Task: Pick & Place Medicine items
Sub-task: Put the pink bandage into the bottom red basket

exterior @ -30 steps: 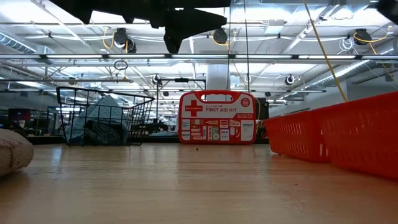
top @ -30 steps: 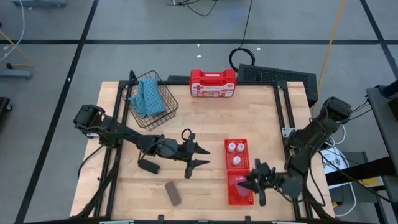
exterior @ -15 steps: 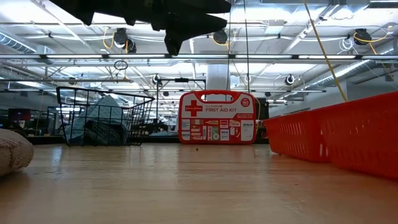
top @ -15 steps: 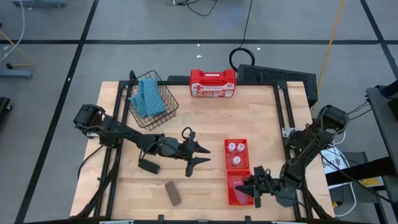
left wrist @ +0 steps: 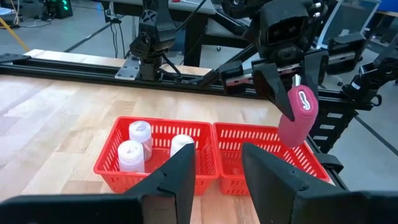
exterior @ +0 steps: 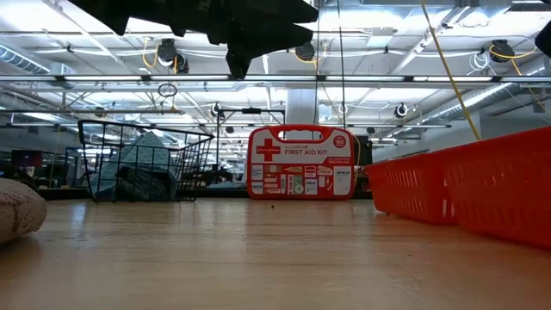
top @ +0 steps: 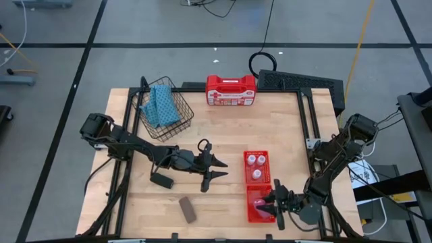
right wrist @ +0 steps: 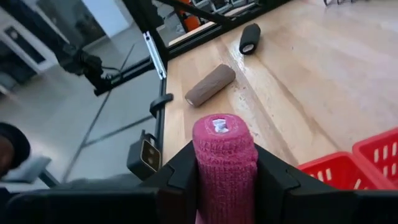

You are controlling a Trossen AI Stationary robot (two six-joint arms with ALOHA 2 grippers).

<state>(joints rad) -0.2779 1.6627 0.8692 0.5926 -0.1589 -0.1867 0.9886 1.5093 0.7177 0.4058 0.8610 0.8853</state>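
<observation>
Over at the near right corner of the desk [top: 223,135], the right gripper [top: 275,202] hangs above the nearer of two red baskets [top: 251,214], its fingers [right wrist: 186,168] clenched on a pink bandage roll [right wrist: 224,149]. From the left wrist view the roll [left wrist: 298,115] dangles from that gripper above the basket's red mesh [left wrist: 261,146]. The farther red basket [top: 256,167], touching the first end to end, holds three small white bottles [left wrist: 134,146].

The left gripper [top: 214,169] hovers mid-desk, off to the left of the baskets, grasping nothing; its fingers [left wrist: 171,180] stand a little apart with only air between them. A black roll [top: 160,179] lies on the wood just beside that arm, and a brown roll [top: 187,209] lies nearer the front edge, apart from it.

At the back left stands a wire basket [top: 177,121] with a blue cloth [top: 160,104] in it. A red first aid kit [top: 231,90] stands upright at the back edge.
</observation>
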